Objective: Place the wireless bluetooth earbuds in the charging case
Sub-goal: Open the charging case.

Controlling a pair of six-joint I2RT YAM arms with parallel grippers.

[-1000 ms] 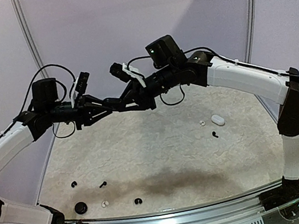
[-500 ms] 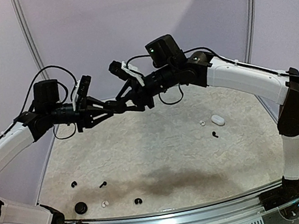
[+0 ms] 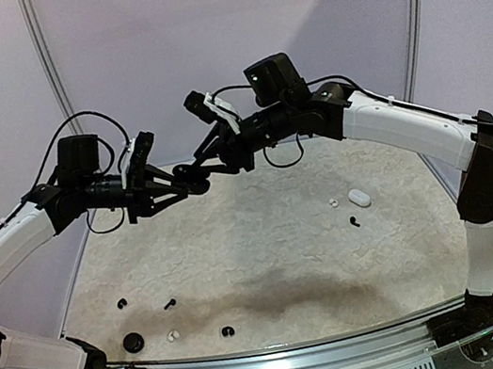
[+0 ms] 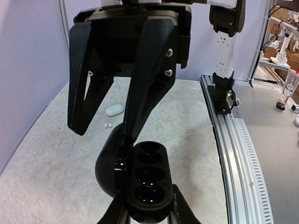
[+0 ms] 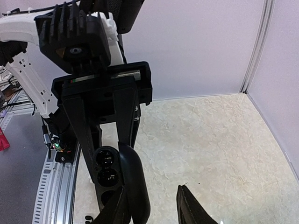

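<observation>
The earbuds are nowhere near the case yet. Closest to the arm bases, well below the black charging case [image 4: 148, 184] and off to its left-arm side, some lie loose on the table [image 3: 266, 238]: black earbuds [image 3: 169, 303], a white earbud [image 3: 171, 334], plus a round black piece [image 3: 134, 341] I can't identify.

The case itself is up in the air. The left gripper [image 4: 148, 213] is clamped on its base, and its long axis runs straight out from those fingers. The wells look empty, though black on black is hard to call. The right gripper [image 4: 103, 133] has its fingers spread, one touching the lid [image 4: 110, 163].

Farther out, below the case on its right-arm side, a black bud [image 3: 354, 221] lies near a white case [image 3: 358, 196]. My guess is the right arm goes down for that one, since it's free and nearer.
</observation>
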